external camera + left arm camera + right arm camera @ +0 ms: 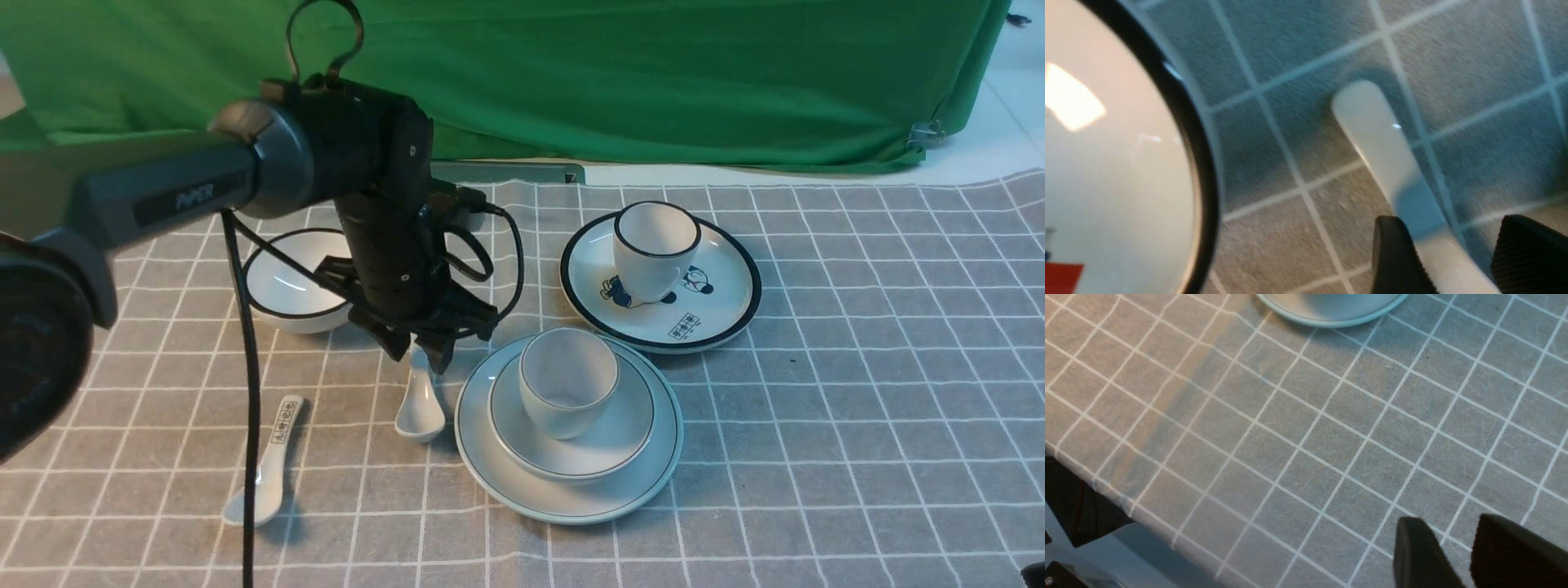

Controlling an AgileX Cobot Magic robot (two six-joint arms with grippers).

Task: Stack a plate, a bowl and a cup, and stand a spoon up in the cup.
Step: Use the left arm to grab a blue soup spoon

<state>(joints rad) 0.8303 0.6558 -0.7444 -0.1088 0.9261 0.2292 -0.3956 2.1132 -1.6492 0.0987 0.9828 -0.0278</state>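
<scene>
Left pincer (418, 355) spread astride spoon (420, 412) handle, not pinching yet; close off-centre and you'll skid it into the plate (473, 433).

Green cloth backdrop (653, 82) behind; grey white-gridded tablecloth (857, 408) (slightly creased); pale floor (1012, 122) far right

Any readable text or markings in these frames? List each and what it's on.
"PiPER": on the grey link of the left arm, front view.
Boxed black characters on the handle of the marked spoon: too small to read.
Boxed black characters printed on the panda plate, near its front rim: too small to read.
Both wrist views: no text.
</scene>
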